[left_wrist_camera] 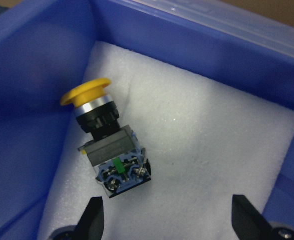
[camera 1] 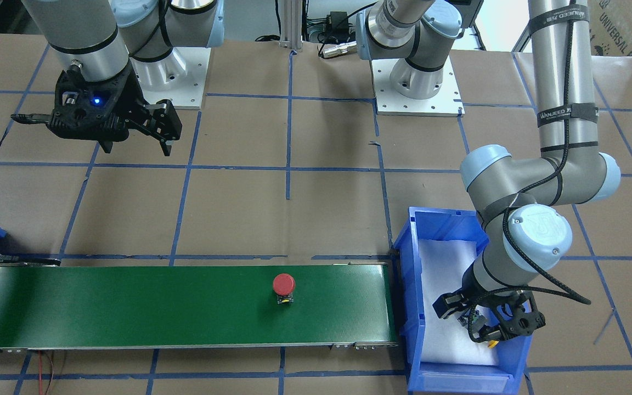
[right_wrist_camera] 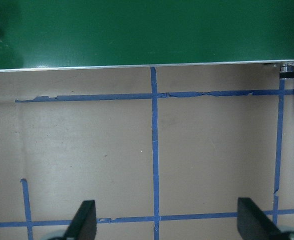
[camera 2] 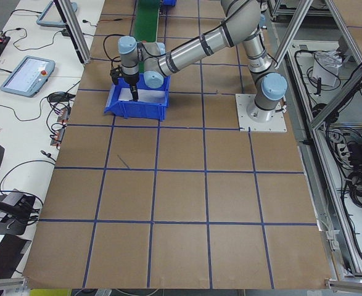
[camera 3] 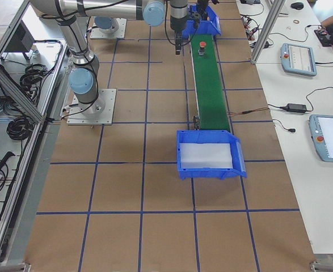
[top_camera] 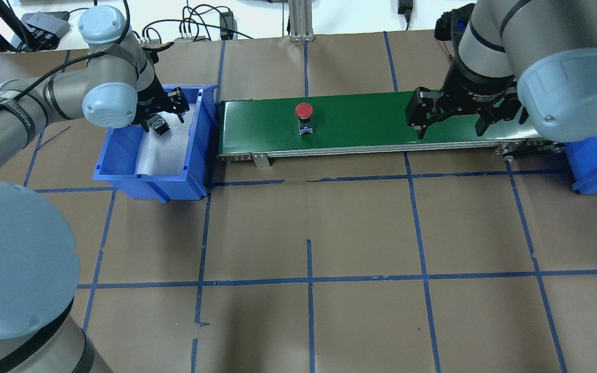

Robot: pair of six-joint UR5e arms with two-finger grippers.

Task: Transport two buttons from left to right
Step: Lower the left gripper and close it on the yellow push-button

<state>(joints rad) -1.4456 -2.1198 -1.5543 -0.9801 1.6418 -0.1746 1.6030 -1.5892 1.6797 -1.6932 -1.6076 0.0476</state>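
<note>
Foam padding (left_wrist_camera: 212, 150) lines the blue bin (top_camera: 122, 176) on the robot's left. The yellow button (left_wrist_camera: 106, 140) lies on its side there, just ahead of the left pincer (left_wrist_camera: 170, 217), whose fingers are spread wide and grasp nothing. The button sits off-centre, closer to one finger than the other. Its long axis runs from the cap, close to the bin wall, back to the contact block. That axis is slanted but largely crosswise to the line between the fingers. I judge that a small sideways shift and a descent would bracket the body, though room is tight on the cap side.

The red button (top_camera: 303, 111) stands cap-up on the green belt (top_camera: 371, 129), well apart from both pincers. The right pincer (top_camera: 450, 127) hangs released and empty over the belt's edge and the taped worktop (top_camera: 309, 233), near the second bin (top_camera: 594, 166).
</note>
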